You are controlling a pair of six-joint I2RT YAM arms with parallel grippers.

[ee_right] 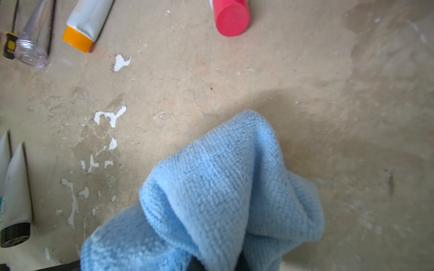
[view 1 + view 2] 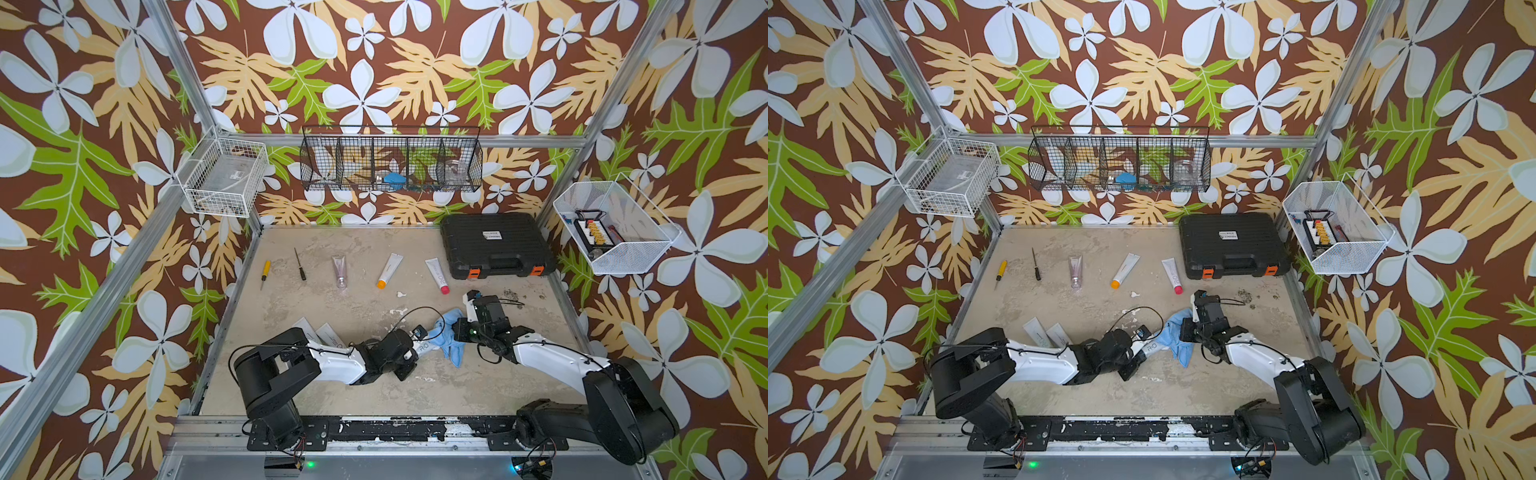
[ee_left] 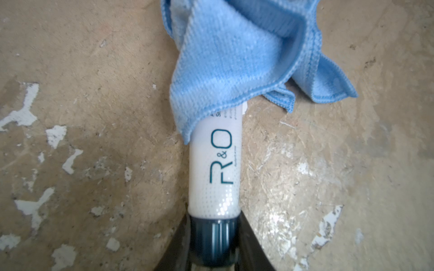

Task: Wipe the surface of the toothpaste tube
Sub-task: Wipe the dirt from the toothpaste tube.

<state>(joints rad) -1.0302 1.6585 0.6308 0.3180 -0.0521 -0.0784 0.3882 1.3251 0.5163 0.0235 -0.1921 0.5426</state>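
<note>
Closest to the arm bases, the counter [image 2: 374, 386] is just scuffed beige with chipped white patches. Moving in, the left hand [image 3: 212, 246] is clamped on the dark cap of the white R&O toothpaste tube [image 3: 215, 169], so the tube sticks straight out of it toward the middle of the counter. The right hand [image 1: 217, 264] is pinched together on a bunched blue cloth [image 3: 234, 58], and the cloth drapes over the far half of the tube, touching it. The logo end is bare and the crimped end is hidden under fabric, so I can't tell if that end rests on the counter or hangs free.

My read: the wipe is only partly done. The tube looks light and squashy with a slick skin, so the body would probably dent or ooze if squeezed. The hard cap is the sensible place to hold it, and that's where it's held. The downside is that it's a floppy lever from there, so I'd go gentle with the cloth or it'll bend away.

Two spare tubes [image 2: 307, 328] lie under the left arm. Further back there's a row of three tubes [image 2: 388, 270] and two screwdrivers [image 2: 264, 272]. Behind those sit a black case [image 2: 494, 245] and a wire basket [image 2: 324, 166] on the back wall.
</note>
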